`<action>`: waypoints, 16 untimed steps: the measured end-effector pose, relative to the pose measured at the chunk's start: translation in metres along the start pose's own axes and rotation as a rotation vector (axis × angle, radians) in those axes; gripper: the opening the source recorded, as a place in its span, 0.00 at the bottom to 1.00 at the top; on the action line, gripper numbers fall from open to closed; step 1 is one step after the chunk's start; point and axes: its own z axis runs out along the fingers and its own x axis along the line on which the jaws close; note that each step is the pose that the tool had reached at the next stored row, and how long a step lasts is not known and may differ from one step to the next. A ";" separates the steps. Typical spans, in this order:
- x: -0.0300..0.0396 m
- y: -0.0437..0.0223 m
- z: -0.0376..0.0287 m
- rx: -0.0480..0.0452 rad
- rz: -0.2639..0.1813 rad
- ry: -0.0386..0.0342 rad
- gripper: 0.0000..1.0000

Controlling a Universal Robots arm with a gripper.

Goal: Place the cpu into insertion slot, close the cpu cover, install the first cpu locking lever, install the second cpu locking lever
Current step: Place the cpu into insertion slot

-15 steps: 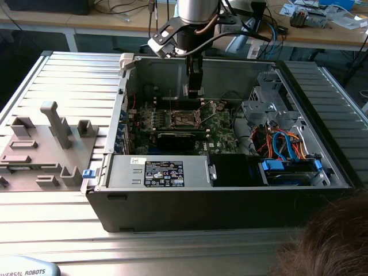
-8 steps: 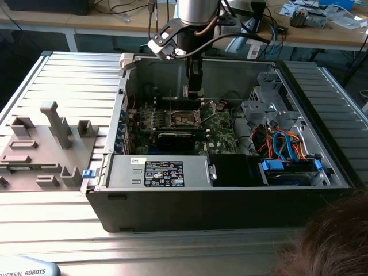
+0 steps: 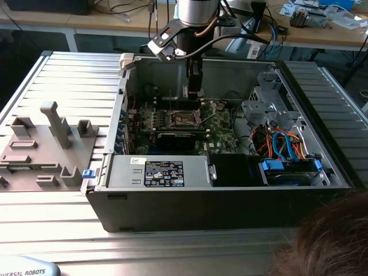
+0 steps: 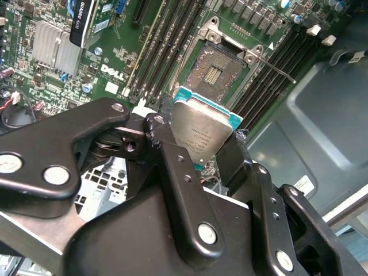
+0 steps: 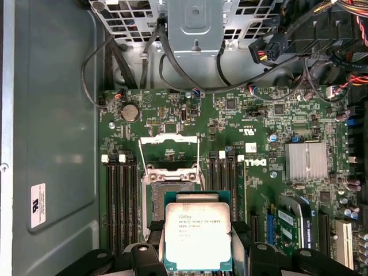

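Note:
My gripper (image 4: pixel 202 140) is shut on the cpu (image 4: pixel 200 127), a small square chip with a silver top and green edge, also seen as the cpu (image 5: pixel 198 234). It hangs above the green motherboard, close over the insertion slot (image 4: pixel 217 71), whose dark socket lies open. The insertion slot (image 5: pixel 172 184) is partly hidden behind the chip. The cpu cover (image 5: pixel 170 150), a thin silver frame, stands flipped up beside the socket. In the exterior view the gripper (image 3: pixel 194 86) reaches down into the computer case over the socket (image 3: pixel 183 119).
The open black case (image 3: pixel 172 207) has a power supply (image 3: pixel 164 172) along its front and a drive bay with blue cables (image 3: pixel 287 146) at the exterior view's right. Memory slots (image 5: pixel 119 201) flank the socket. A grey fixture plate (image 3: pixel 46 144) lies left. A person's head (image 3: pixel 330 241) shows bottom right.

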 end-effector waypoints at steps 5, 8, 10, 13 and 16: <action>0.0000 -0.0001 0.0013 0.0000 0.000 0.0000 0.54; 0.0000 -0.0001 0.0019 -0.0001 0.000 0.0000 0.54; 0.0000 -0.0001 0.0022 0.0000 0.000 0.0000 0.54; 0.0000 -0.0001 0.0026 0.0000 0.000 0.0000 0.54; 0.0000 -0.0002 0.0032 0.0000 0.000 0.0000 0.54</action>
